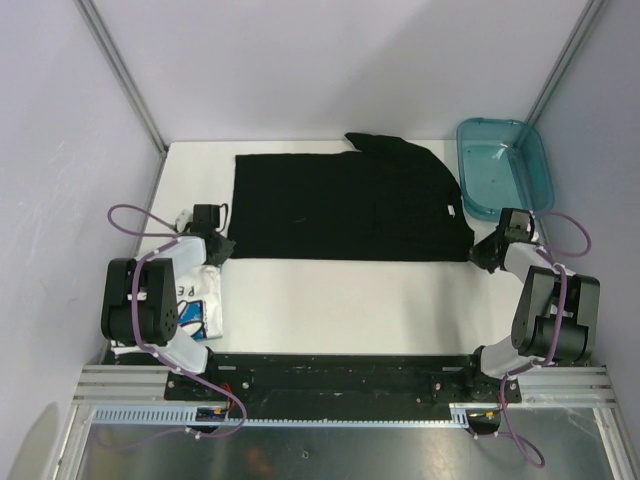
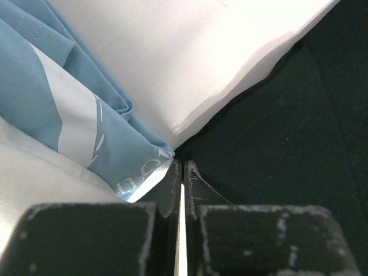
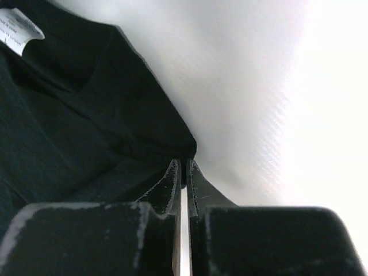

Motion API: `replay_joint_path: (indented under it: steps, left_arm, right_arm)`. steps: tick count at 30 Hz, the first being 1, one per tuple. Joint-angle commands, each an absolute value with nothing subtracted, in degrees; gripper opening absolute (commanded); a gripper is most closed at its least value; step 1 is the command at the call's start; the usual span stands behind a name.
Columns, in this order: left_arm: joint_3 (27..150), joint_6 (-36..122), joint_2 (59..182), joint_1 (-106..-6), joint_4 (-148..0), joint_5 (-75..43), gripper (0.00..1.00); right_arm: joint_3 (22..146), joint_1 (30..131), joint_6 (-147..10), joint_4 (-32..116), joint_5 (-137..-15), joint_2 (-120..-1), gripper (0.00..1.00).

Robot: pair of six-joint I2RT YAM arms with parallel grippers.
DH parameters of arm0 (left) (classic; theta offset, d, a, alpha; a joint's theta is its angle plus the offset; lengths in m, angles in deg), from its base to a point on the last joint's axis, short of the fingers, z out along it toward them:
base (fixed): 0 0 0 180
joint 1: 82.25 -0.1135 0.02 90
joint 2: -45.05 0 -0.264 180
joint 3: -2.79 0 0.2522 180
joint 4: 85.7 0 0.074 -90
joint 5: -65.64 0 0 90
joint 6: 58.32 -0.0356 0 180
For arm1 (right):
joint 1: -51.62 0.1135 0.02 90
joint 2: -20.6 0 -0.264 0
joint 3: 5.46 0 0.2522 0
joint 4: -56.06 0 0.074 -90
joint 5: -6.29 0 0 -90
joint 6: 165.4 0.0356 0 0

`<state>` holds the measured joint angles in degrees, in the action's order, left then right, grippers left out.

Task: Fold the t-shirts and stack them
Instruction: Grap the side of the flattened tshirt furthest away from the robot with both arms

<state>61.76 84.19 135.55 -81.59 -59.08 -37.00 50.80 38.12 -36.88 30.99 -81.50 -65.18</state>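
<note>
The black t-shirt [image 1: 350,205] lies spread flat across the middle of the table, one sleeve folded at its far right. My left gripper [image 1: 215,247] is down at its near-left corner, shut on the edge of the black t-shirt [image 2: 276,144]. My right gripper [image 1: 484,252] is at the near-right corner, its jaws pinched on the black t-shirt [image 3: 69,132] there. The white t-shirt [image 1: 200,300] with blue print lies folded under my left arm. In the left wrist view the white t-shirt [image 2: 69,115] touches the left gripper [image 2: 182,164]. A white label [image 3: 20,29] shows beyond the right gripper [image 3: 184,164].
A teal translucent bin [image 1: 503,165] stands at the far right corner, just beyond my right arm. Grey walls close in the table at the back and on both sides. A strip of bare white table [image 1: 350,300] runs between the black t-shirt and the arm bases.
</note>
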Motion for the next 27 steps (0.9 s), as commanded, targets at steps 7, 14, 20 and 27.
replay_joint_path:
  steps: [7,14,20,27]
  left_arm:
    - [60.57,83.1,130.43,-78.38,-56.03,-39.76,0.0]
    - [53.59,88.01,122.2,-75.79,-49.6,-42.37,0.0]
    - [46.83,91.67,109.96,-75.73,-42.9,-44.57,0.0]
    - [43.02,96.16,99.03,-75.85,-33.42,-46.92,0.0]
  right_arm:
    - [55.31,34.02,-38.43,17.34,-91.34,-60.24,0.0]
    - [53.45,30.86,-38.94,8.64,-93.17,-55.66,0.0]
    - [51.85,30.39,-37.48,1.74,-95.53,-51.78,0.0]
    - [51.46,30.09,-30.88,-7.28,-95.27,-48.06,0.0]
